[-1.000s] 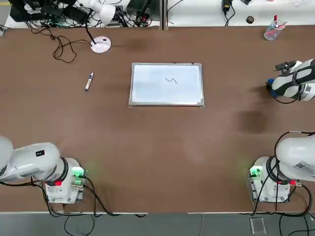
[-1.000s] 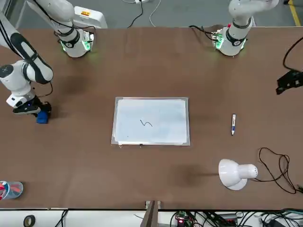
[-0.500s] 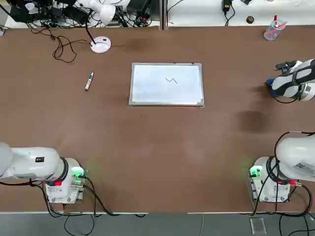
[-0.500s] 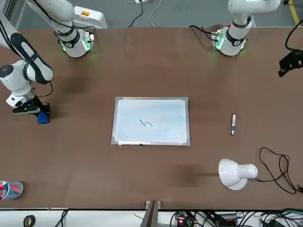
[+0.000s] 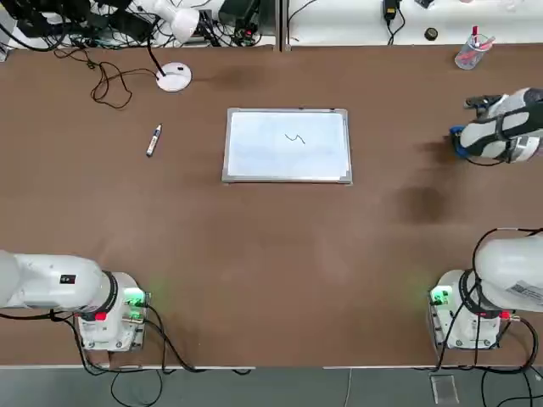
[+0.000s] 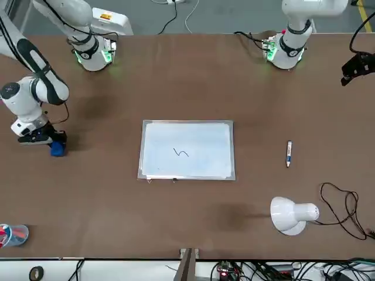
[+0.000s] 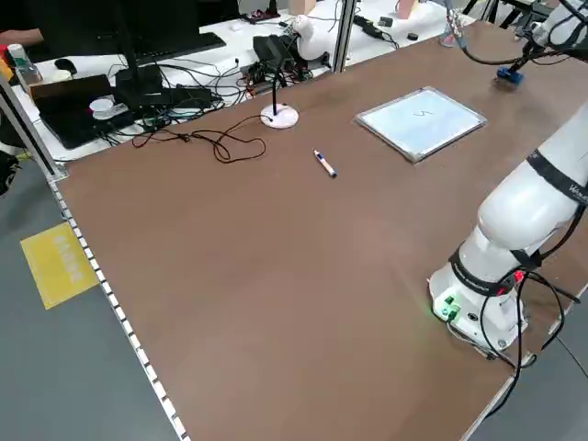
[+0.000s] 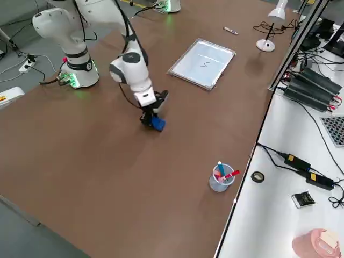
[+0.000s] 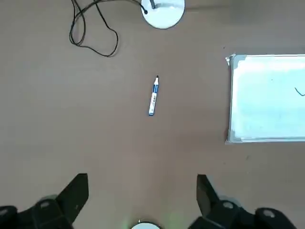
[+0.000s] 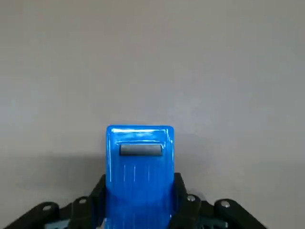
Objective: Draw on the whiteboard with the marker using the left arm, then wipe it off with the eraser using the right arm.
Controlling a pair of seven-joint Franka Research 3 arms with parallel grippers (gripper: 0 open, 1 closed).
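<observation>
Since a sec ago the right tool (image 6: 51, 144) has closed on the eraser (image 6: 57, 150) and shifted a bit toward the table's middle, eraser moving with it; the left arm (image 5: 51, 284) has pulled back toward its base, and its tool (image 6: 356, 65) now sits farther back at the front view's right edge.

Near side, top view: both bases w/ green lights stand at the table (image 5: 271, 254) edge, cables trailing behind. The right arm (image 5: 509, 280) reaches out along its own side, and the right tool grips the blue eraser, fingers pressed to both its flanks. Whether the block touches the table or sits just above it can't be told. Left tool is wide open w/ nothing between the fingers, well back from the marker.

Mid table: whiteboard (image 5: 287, 145) lies flat, a small dark squiggle (image 5: 294, 138) on it, nothing on the bare table between it and the eraser. The marker (image 5: 153, 140) lies on the table, left of the board, well apart from it.

Far side: a white desk lamp (image 5: 174, 51) on a round base, w/ a looped black cable (image 5: 106, 80), stands beyond the marker. A clear cup (image 5: 469, 52) w/ a red item stands at the far right corner, beyond the eraser.

Right wrist view alone shows the grip close up (image 10: 139, 167). Left wrist view alone shows the spread fingers (image 9: 76, 195) above marker, lamp base and board edge. Right side view adds a second table w/ power bricks and a tape roll (image 8: 258, 176).
</observation>
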